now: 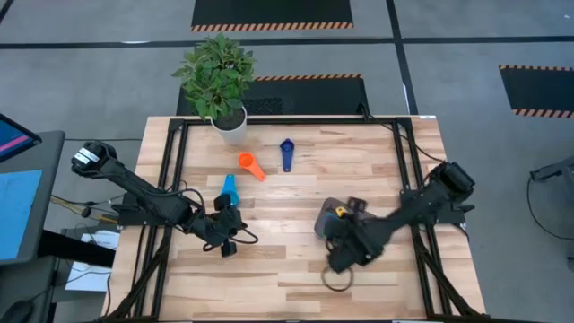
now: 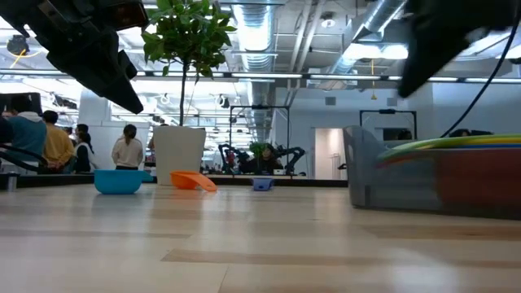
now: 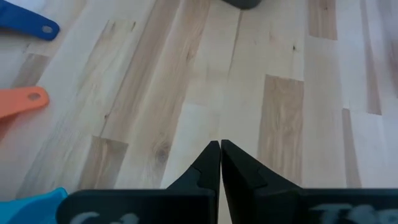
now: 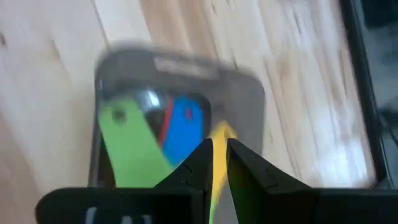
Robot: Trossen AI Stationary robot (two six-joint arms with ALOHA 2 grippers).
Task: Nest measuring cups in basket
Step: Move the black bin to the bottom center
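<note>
The dark grey basket (image 1: 328, 215) stands right of the table's middle and holds nested cups: green (image 4: 127, 140), blue (image 4: 185, 127), red (image 4: 168, 121) and yellow (image 4: 221, 134). It also shows in the low view (image 2: 407, 175). The light blue cup (image 1: 229, 187), the orange cup (image 1: 252, 165) and the dark blue cup (image 1: 287, 154) lie on the table, left of the basket and farther back. My left gripper (image 1: 238, 235) is shut and empty, well above the table near the light blue cup. My right gripper (image 4: 219, 146) is slightly open and empty, above the basket's near side.
A white pot with a green plant (image 1: 229, 126) stands at the table's far edge, behind the loose cups. A dark cable loop (image 1: 336, 278) lies near the right gripper. In the low view, people stand in the room beyond the table (image 2: 49, 142).
</note>
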